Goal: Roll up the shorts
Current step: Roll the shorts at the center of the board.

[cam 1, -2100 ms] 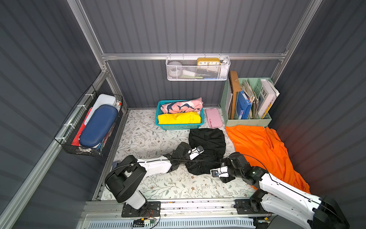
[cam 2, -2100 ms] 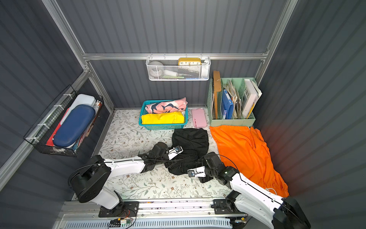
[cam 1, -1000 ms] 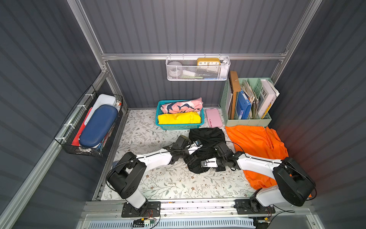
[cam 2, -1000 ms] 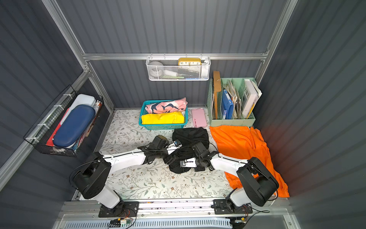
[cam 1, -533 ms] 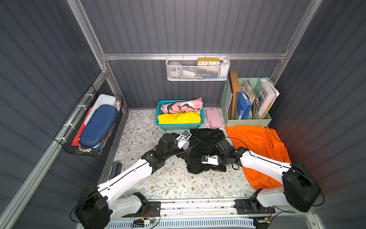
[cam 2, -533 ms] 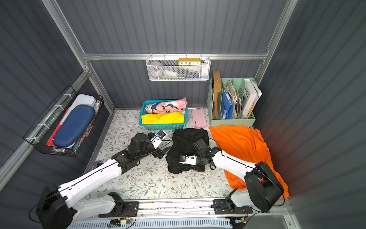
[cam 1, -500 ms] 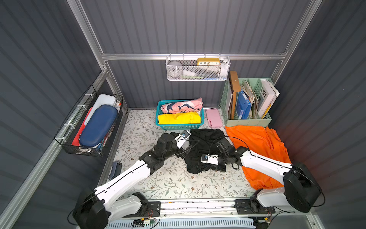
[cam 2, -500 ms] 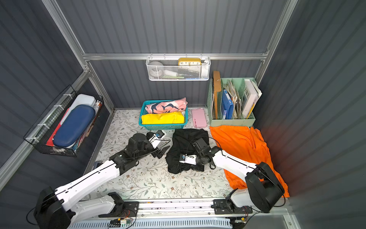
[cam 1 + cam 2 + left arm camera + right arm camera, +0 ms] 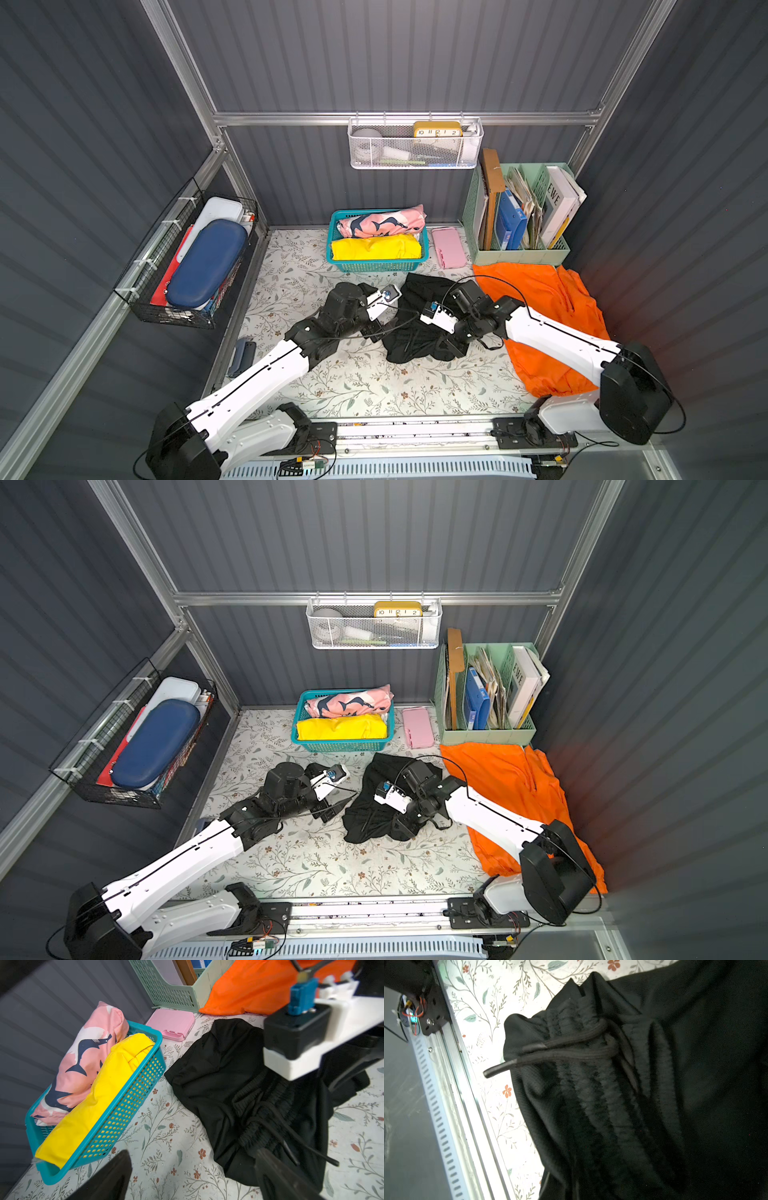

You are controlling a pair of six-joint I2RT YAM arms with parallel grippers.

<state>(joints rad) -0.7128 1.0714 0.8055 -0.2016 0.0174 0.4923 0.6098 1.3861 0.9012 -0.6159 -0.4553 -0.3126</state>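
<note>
Slack worries me: my right fingers [image 9: 451,345] pinch together on the black shorts [image 9: 415,328] bunched under them, while my left fingers [image 9: 112,1176] gape empty just beside. Thin fabric may slip out, leaving a sloppy roll.

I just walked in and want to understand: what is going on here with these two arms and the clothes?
The right gripper, jaws shut, seems to pinch the near edge of the crumpled black thin-fabric shorts with a drawstring on the flower-patterned table. The left gripper hovers beside them, jaws open, holding nothing. The bright orange thin-fabric shorts lie spread beside them. Neither pair is rolled yet.
</note>
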